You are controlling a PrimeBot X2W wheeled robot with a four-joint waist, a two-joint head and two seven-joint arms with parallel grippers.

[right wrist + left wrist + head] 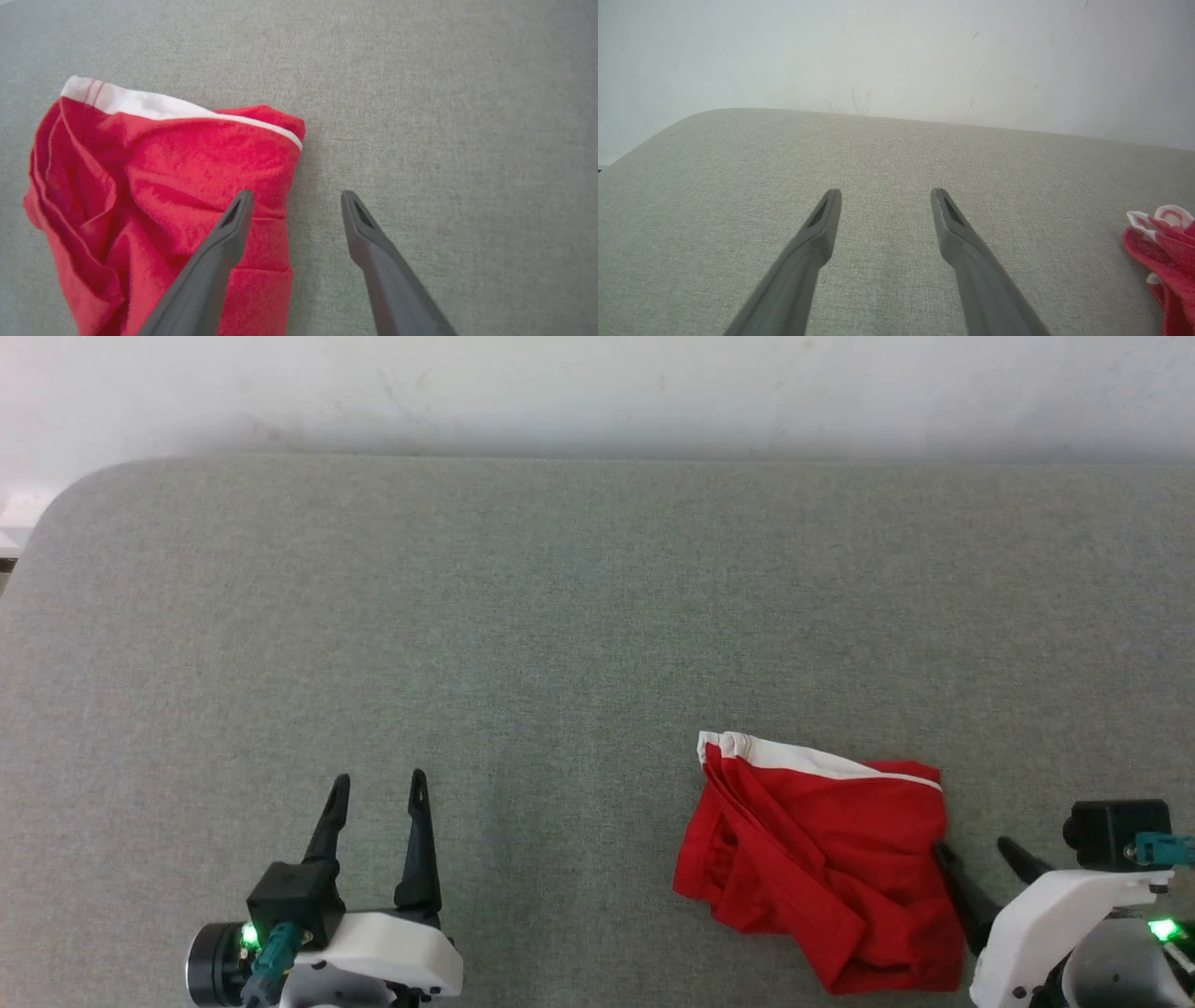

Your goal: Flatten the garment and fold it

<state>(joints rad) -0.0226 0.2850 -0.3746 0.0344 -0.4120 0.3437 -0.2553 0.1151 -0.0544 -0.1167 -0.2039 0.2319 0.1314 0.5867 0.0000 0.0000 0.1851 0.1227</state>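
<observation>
Right gripper, jaws spread, poised over the right edge of crumpled red soft-fabric shorts with white trim on grey cloth table; left gripper, jaws likewise spread, well left of them; flattening unstarted, so next likely pinch that edge.

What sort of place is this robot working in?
Probably a plain indoor test bench rather than a home: a broad grey fabric-covered table against a bare, scuffed white wall, with crumpled red shorts lying on it.

You get bright, soft, even light here. Shadows stay faint: a dim band under the wall and a thin one beside the garment. Your left wrist view looks washed out, and the grey surface bows along its far edge.
</observation>
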